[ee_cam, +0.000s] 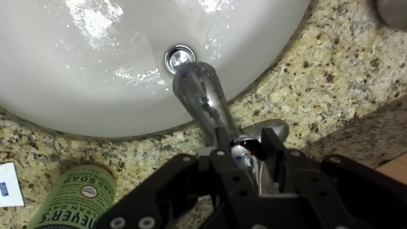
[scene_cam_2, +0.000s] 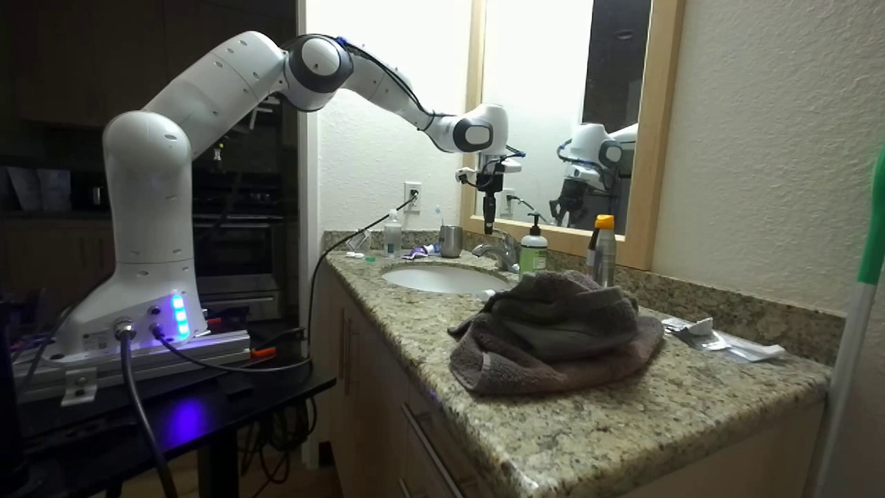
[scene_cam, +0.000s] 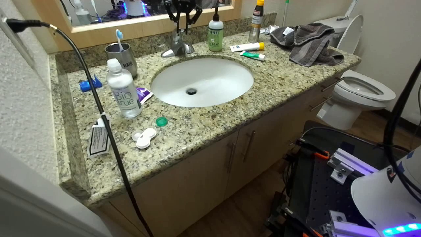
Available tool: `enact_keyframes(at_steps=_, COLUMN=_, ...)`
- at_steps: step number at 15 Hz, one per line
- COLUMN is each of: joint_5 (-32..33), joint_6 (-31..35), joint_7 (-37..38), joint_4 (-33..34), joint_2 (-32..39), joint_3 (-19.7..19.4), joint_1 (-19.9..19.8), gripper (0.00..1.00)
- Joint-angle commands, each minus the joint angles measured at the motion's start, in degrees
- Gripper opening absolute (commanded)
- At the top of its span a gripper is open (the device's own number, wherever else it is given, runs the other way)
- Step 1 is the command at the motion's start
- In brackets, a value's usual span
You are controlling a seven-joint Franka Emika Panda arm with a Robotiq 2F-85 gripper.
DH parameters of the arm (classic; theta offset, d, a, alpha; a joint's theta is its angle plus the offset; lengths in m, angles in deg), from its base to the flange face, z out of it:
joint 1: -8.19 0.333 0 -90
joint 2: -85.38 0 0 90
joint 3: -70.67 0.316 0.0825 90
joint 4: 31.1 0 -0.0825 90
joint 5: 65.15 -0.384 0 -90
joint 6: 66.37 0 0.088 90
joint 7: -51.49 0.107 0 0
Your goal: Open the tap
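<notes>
Your gripper (ee_cam: pixel 245 137) stands part-spread at the lever (ee_cam: pixel 244 160) of the tap (scene_cam: pixel 179 47), behind the basin (scene_cam: pixel 207 82); no hold shows; expect slick, stiff, anchored metal; pinch the lever near its top.

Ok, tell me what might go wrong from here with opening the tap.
The tool straddles the top of the tap, but a firm grip can't be confirmed; the smooth metal might slip. The soap bottle stands beside the tap, so a sideways swing could topple it. The mirror rises behind and might get bumped.
</notes>
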Motion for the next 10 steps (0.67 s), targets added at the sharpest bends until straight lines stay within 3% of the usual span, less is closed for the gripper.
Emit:
enact_keyframes(at_steps=1, joint_5=-2.86, joint_6=-6.55, joint_7=-0.20, joint_4=2.13, joint_2=-1.38, joint_3=1.11, joint_1=-1.89, gripper=0.08)
enact_keyframes(at_steps=10, joint_5=-3.40, joint_6=6.60, joint_7=0.01, joint_4=-3.89, joint_2=-10.62, joint_3=-0.21, joint_1=-0.84, gripper=0.08)
